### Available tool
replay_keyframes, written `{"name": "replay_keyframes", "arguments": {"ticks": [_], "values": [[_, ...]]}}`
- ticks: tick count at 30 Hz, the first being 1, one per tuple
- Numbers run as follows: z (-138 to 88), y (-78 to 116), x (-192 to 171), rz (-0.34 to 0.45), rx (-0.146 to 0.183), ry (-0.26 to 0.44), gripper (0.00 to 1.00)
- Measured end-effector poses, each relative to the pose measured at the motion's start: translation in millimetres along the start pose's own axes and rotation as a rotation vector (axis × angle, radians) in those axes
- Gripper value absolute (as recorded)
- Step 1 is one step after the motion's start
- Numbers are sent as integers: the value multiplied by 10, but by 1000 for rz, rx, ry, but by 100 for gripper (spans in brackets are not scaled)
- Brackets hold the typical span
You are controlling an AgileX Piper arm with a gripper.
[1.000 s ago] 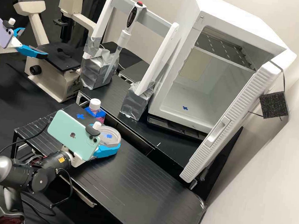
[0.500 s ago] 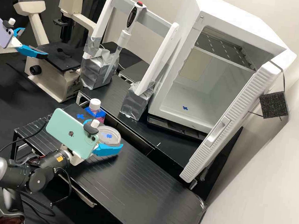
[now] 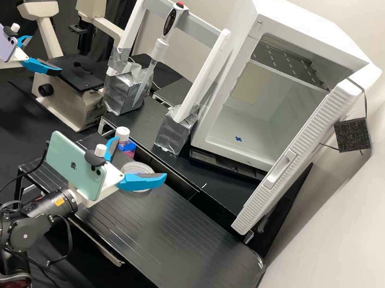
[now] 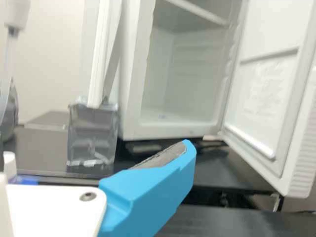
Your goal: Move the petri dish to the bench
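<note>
Petri dish (image 3: 137,169) sat on black bench (image 3: 182,243); gripper (image 3: 141,156) stood wide open; withdrawal likely wanted a slow, straight path, nudging nothing.

Petri dish (image 3: 136,167): round, clear, shallow, lying flat on the black surface (image 3: 183,234), approx. 8 o'clock from the high view's ctr., partly hidden behind the fingers (image 3: 140,184); can't tell re: lid.

The grooved black counter (image 3: 181,248) is showing a satin sheen; the petri dish (image 3: 135,168), smooth clear plastic. The tool (image 3: 142,156) is presenting smooth blue plastic with rough grey pads (image 4: 165,156). Crinkled silver tape (image 3: 123,94) is glinting beside matt black cloth (image 3: 12,116).
</note>
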Motion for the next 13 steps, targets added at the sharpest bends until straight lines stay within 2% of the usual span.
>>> {"name": "replay_keyframes", "arguments": {"ticks": [3,5,8,11,13], "values": [[-94,-3,-36,0,73,82,100],[-125,28,-44,34,68,115,100],[-112,59,-42,68,105,103,100],[-103,55,-12,67,151,101,100],[-94,41,18,57,165,97,100]]}}
